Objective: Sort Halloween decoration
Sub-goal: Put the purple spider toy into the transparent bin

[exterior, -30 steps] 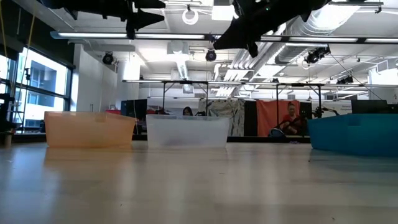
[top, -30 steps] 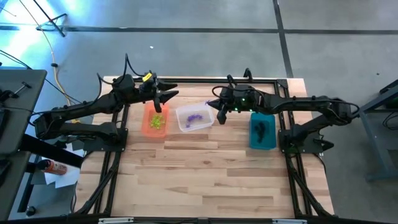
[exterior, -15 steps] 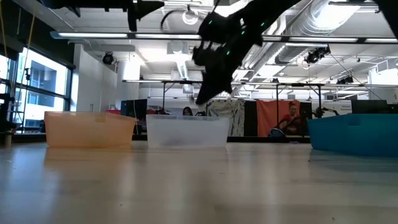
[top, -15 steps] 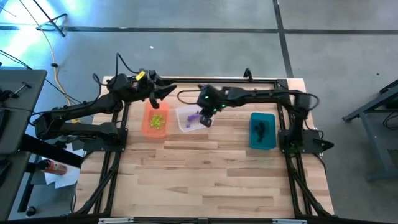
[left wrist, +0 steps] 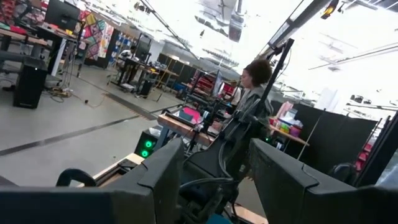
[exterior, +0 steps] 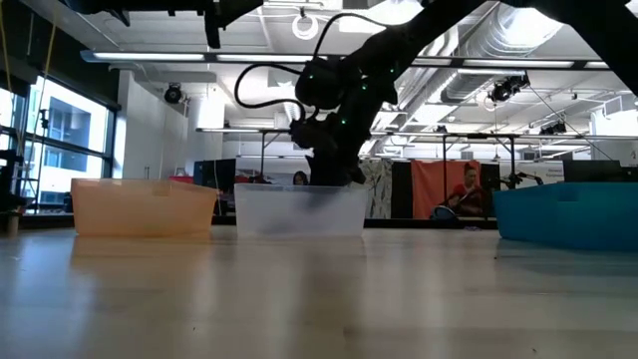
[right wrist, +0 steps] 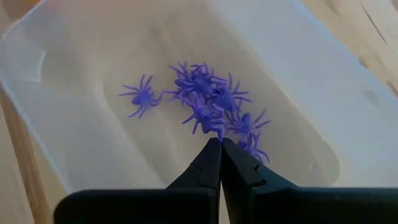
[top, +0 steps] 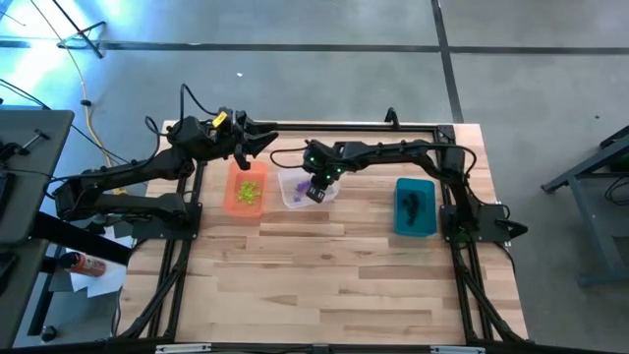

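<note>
Purple spider trinkets [right wrist: 208, 99] lie heaped on the floor of the clear bin [right wrist: 298, 74], also seen in the high view [top: 298, 185]. Yellow-green ones [top: 248, 190] lie in the orange bin [top: 232, 197], and black ones [top: 413, 204] in the teal bin [top: 398, 221]. My right gripper [right wrist: 219, 142] is shut and points steeply down into the clear bin, its tips at the near edge of the purple heap. My left gripper [top: 267, 143] hangs open high above the orange bin's far end, pointing about level, with nothing between its fingers [left wrist: 165, 177]. My right gripper comes from above, slanting down, with its shut tips right at the edge of the purple heap [right wrist: 214, 127]. I cannot tell whether the tips touch a spider; a purple leg shows at the shut fingertips.
The three bins stand in a row near the table's far edge: orange [exterior: 145, 207], clear [exterior: 299, 211], teal [exterior: 568, 214]. Bare wood [top: 324, 275] stretches from them to the near edge. People sit at desks in the room beyond.
My right gripper, shut throughout, has swung from high between the clear and teal bins toward the table's left and down into the clear bin, tipping from nearly level to steeply downward. My left gripper has tipped up a little in place.
</note>
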`<state>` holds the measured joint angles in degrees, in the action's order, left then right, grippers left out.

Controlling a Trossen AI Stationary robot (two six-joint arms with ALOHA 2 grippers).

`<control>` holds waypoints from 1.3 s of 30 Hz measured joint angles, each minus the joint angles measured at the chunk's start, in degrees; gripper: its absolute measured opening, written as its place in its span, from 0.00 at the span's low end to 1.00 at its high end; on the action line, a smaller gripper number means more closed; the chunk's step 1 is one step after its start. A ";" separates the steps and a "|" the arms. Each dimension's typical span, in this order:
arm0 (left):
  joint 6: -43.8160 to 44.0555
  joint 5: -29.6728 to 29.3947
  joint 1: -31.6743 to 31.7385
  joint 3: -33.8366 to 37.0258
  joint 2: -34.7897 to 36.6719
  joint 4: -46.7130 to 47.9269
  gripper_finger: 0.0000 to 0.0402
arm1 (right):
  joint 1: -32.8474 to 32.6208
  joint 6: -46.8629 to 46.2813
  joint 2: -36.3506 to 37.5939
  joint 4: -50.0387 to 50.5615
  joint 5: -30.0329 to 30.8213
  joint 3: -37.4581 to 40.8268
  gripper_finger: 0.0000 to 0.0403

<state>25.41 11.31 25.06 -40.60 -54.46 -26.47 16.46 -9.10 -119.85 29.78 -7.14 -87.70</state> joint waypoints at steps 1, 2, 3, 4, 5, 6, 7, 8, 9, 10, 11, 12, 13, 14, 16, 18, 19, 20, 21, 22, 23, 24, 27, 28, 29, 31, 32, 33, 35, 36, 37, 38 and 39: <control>0.00 0.00 0.00 0.02 0.00 0.01 0.42 | 0.03 -0.87 0.00 0.05 0.01 0.10 0.00; 0.00 0.00 0.00 0.00 0.00 0.04 0.42 | 0.06 -1.41 0.00 0.02 0.02 0.22 0.00; -0.03 0.00 0.00 0.00 0.00 0.05 0.42 | 0.08 -1.83 0.00 0.04 0.01 0.30 0.00; -0.22 0.01 0.00 0.01 0.00 0.09 0.42 | 0.08 -2.55 0.00 0.06 0.00 0.32 0.00; -0.59 0.00 0.02 0.00 0.00 0.14 0.42 | 0.09 -2.97 0.00 0.06 0.00 0.33 0.00; -1.10 0.00 0.02 0.00 0.00 0.14 0.42 | 0.05 -3.25 0.00 0.02 -0.02 0.35 0.00; -1.63 0.02 0.02 0.01 0.00 0.13 0.42 | 0.05 -3.67 0.00 0.02 -0.07 0.35 0.00; -2.01 0.02 0.02 0.00 0.00 0.13 0.42 | 0.05 -4.17 0.00 0.02 -0.08 0.35 0.01; -2.12 0.02 0.02 0.00 0.00 0.14 0.42 | 0.05 -4.97 0.00 0.01 -0.17 0.35 0.02; -2.10 0.02 0.02 0.00 0.00 0.14 0.42 | 0.05 -6.09 0.00 0.02 -0.19 0.35 0.04; -2.09 0.02 0.04 0.02 0.00 0.12 0.42 | 0.10 -7.20 0.00 0.02 -0.22 0.35 0.07; -2.10 0.02 0.04 0.00 0.00 0.12 0.42 | 0.21 -7.62 0.00 0.02 -0.33 0.35 0.10; -2.12 0.02 0.04 0.02 0.00 0.12 0.42 | 0.32 -7.63 0.00 0.01 -0.51 0.35 0.14; -2.16 0.02 0.04 0.00 0.00 0.12 0.42 | 0.43 -7.54 0.00 -0.09 -0.64 0.35 0.18; -2.14 0.02 0.04 0.02 0.00 0.12 0.42 | 0.48 -7.12 0.07 -0.78 -0.96 0.36 0.26; -2.17 0.02 0.04 0.01 0.00 0.10 0.42 | 0.57 -5.87 0.41 -1.27 -2.86 0.35 0.33; -2.15 0.02 0.04 0.01 0.00 0.10 0.42 | 0.79 -4.84 0.85 -1.38 -4.81 0.33 0.37; -2.12 0.05 0.04 0.02 0.00 0.10 0.42 | 0.96 -3.63 1.35 -0.99 -6.69 0.11 0.40; -2.12 0.07 0.04 0.01 0.00 0.08 0.42 | 1.17 -2.52 2.09 -1.18 -8.51 -0.23 0.43; -2.12 0.07 0.04 0.02 0.00 0.10 0.42 | 1.48 -1.65 3.05 -1.39 -9.94 -0.34 0.45; -2.12 0.08 0.04 0.00 0.00 0.07 0.42 | 1.83 -0.89 4.41 -1.25 -10.69 -0.38 0.47; -2.12 0.07 0.04 0.01 0.00 0.01 0.42 | 2.39 0.24 6.14 -0.54 -11.08 -0.40 0.48; -2.50 0.09 0.11 0.00 0.00 0.05 0.42 | 3.73 4.63 11.39 2.56 -10.43 -0.42 0.49; -3.17 0.09 0.11 0.00 0.00 0.08 0.42 | 4.08 6.00 13.35 3.52 -9.87 -0.20 0.49; -3.92 0.09 0.11 0.00 0.00 0.12 0.42 | 4.55 6.97 15.61 3.66 -9.79 0.39 0.49; -5.49 0.07 0.11 0.01 0.00 0.38 0.42 | 5.42 8.17 20.36 4.29 -9.89 2.29 0.48; -6.08 0.07 0.10 0.00 0.00 0.73 0.42 | 5.92 8.52 22.89 4.27 -10.04 3.61 0.48; -6.42 0.09 0.09 0.01 0.00 1.18 0.42 | 6.30 8.70 25.53 4.04 -10.04 5.19 0.47; -6.78 0.08 0.09 0.01 0.00 2.21 0.42 | 7.04 8.18 31.48 2.69 -10.04 9.12 0.46; -7.16 0.07 0.11 0.00 0.00 2.63 0.42 | 7.25 7.36 34.49 1.23 -10.02 11.30 0.45; -7.75 0.07 0.09 0.00 0.00 3.05 0.42 | 7.35 5.97 37.70 -0.78 -10.01 13.68 0.44; -8.28 0.07 0.09 0.00 0.00 3.53 0.42 | 7.34 4.68 40.90 -2.97 -10.06 16.37 0.44; -8.82 0.05 0.09 0.02 0.00 4.05 0.42 | 7.25 3.50 43.97 -5.73 -10.13 19.05 0.43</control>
<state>16.59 11.36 25.15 -40.58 -54.46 -22.42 23.71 -5.61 -75.88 24.06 -17.26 -68.65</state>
